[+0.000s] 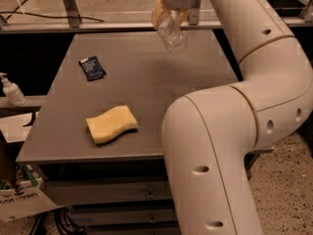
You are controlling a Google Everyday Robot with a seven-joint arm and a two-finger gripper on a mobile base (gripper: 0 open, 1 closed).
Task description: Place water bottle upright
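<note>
A grey table (146, 82) fills the middle of a dim room, with a metal rail (98, 26) running behind its far edge and speckled floor (288, 180) to the right. The gripper (169, 12) hangs above the far side of the table, its jaws closed on the upper end of the water bottle (174, 36), which is held off the surface, tilted, base lowest. A yellow sponge (111, 124) lies near the front edge and a dark packet (92, 67) lies well apart toward the back left. A pump bottle (11, 89) stands on a ledge to the left. The white arm (220, 146) bulks in front.
</note>
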